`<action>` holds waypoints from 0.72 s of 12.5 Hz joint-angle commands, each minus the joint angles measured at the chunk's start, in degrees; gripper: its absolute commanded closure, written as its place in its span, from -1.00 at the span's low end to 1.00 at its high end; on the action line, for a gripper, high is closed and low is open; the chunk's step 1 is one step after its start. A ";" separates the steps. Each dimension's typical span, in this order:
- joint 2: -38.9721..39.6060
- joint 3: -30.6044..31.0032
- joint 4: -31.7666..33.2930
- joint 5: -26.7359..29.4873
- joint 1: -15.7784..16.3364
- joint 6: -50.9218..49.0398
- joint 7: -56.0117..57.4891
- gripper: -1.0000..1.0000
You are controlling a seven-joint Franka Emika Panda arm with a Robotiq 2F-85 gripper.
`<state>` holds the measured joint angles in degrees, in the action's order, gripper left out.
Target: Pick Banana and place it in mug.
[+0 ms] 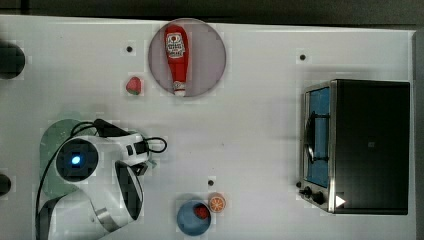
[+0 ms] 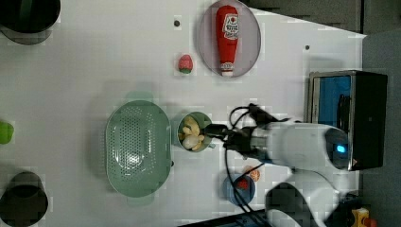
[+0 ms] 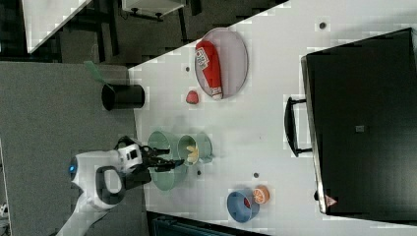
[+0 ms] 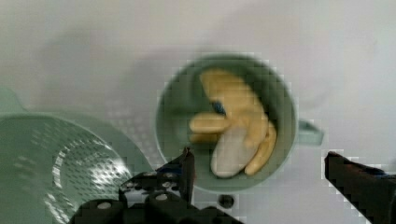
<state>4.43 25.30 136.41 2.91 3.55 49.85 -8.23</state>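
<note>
Wrist view: one peeled yellow banana (image 4: 236, 133) lies inside one small round mint-green mug (image 4: 225, 123), beside one perforated green strainer (image 4: 56, 158). Black gripper (image 4: 261, 172) gapes wide, holding nothing. Bare white worktop (image 1: 260, 130) stretches toward the oven-side edge.

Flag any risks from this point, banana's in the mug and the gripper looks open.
1. The open gripper hangs well above the mug, its fingers clear of the rim; lowering it off-centre could clip and tip it.
2. The strainer sits right beside the mug, so a nudged mug has little room.
3. The banana is piled high in the mug and might spill if it is bumped.
</note>
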 commanded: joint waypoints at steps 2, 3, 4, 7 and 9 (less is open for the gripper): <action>-10.95 -5.89 -6.62 1.17 -1.56 -13.62 -1.68 -1.00; -12.85 -8.32 -9.45 1.17 -1.73 -20.14 -1.10 -1.00; -14.04 -10.90 -12.69 1.17 -1.85 -25.82 -1.06 -1.00; -15.25 -19.13 -21.67 1.11 -2.02 -36.95 0.08 -1.00; -15.25 -23.84 -25.59 0.45 -2.04 -39.60 2.92 -1.00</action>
